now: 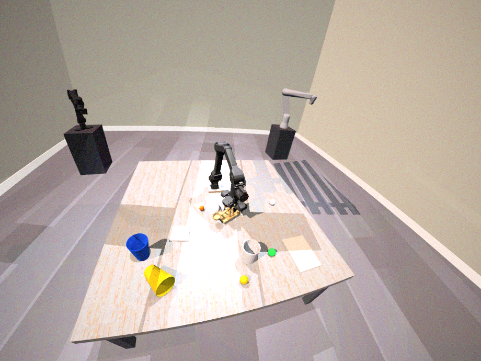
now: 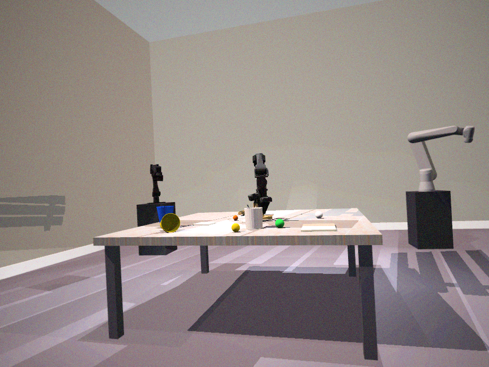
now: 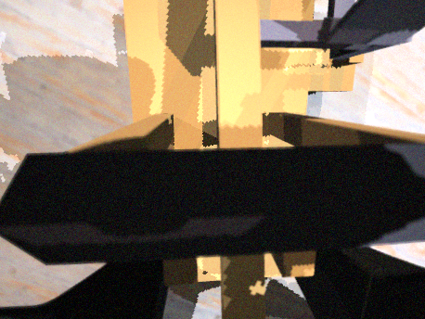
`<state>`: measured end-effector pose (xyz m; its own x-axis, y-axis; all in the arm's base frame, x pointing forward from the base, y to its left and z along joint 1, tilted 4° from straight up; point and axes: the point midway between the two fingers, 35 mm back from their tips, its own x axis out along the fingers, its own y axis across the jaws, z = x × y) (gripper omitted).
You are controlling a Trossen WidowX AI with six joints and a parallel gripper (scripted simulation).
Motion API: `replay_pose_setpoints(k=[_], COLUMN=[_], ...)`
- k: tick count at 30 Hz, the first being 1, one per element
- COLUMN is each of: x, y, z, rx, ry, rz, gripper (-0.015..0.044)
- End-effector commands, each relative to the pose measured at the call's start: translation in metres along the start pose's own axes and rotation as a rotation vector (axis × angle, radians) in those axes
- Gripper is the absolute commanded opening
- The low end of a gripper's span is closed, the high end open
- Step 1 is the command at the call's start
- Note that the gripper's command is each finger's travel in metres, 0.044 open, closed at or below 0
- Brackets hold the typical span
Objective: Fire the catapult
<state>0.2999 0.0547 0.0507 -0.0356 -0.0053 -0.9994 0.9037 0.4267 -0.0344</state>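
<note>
"What have the fingers (image 1: 236, 205) got, there in the middle of the top view?"

"They're partway open, clamped on the catapult (image 1: 227, 214) (image 3: 238, 83), straight-edged yellow wood with a round, cup-like end."

"And the mug (image 1: 250, 251) (image 2: 253, 217)?"

"Right of centre, lower down: a white, upright cylinder on the pale, streaky-grained bench (image 1: 209, 303) (image 2: 236, 240). A smooth, round green ball (image 1: 272, 252) (image 2: 279, 223) sits just beside it."

"Which ball is for loading?"

"I can't tell."
</note>
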Motion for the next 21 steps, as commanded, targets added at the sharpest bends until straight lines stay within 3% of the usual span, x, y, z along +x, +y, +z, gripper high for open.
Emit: replay_pose_setpoints(k=[1, 10, 21], x=[0.0086, 0.0065, 0.0065], y=[-0.0005, -0.0002, -0.0002], z=[-0.0003, -0.0001, -0.0001], rx=[0.003, 0.000, 0.000], ry=[0.001, 0.000, 0.000], rz=[-0.003, 0.000, 0.000], gripper=[0.0000, 0.0000, 0.0289])
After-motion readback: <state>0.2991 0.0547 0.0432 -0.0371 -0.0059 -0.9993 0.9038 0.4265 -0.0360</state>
